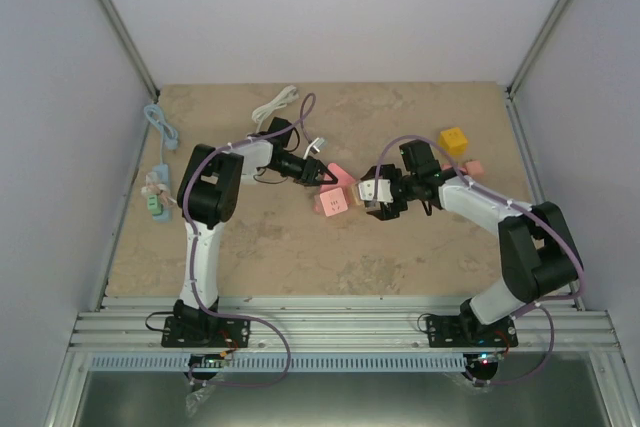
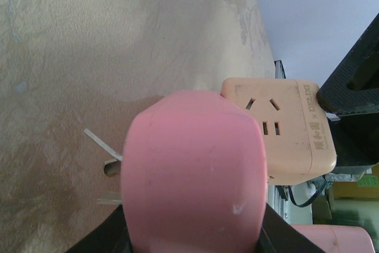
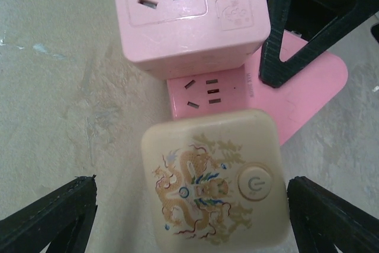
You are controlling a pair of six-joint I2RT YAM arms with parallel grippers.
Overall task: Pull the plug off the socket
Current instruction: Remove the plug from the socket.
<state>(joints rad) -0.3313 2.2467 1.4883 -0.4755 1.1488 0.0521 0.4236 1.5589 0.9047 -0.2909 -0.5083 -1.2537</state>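
My left gripper (image 1: pixel 316 174) is shut on a pink plug (image 1: pixel 338 176) and holds it just beyond the pink socket cube (image 1: pixel 332 203). In the left wrist view the plug (image 2: pixel 192 170) fills the space between my fingers. Its metal prongs (image 2: pixel 108 168) stick out bare over the table, and a cream socket cube shows close by to the right. My right gripper (image 1: pixel 377 195) is open around a cream cube with a dragon print (image 3: pixel 213 185). The pink socket cube (image 3: pixel 189 19) and a pink socket strip lie just past it.
A yellow cube (image 1: pixel 453 139) and a small pink block (image 1: pixel 474 167) sit at the back right. A white cable (image 1: pixel 275 105) lies at the back. A light blue cable with a power strip (image 1: pixel 155 195) lies along the left edge. Walls enclose three sides.
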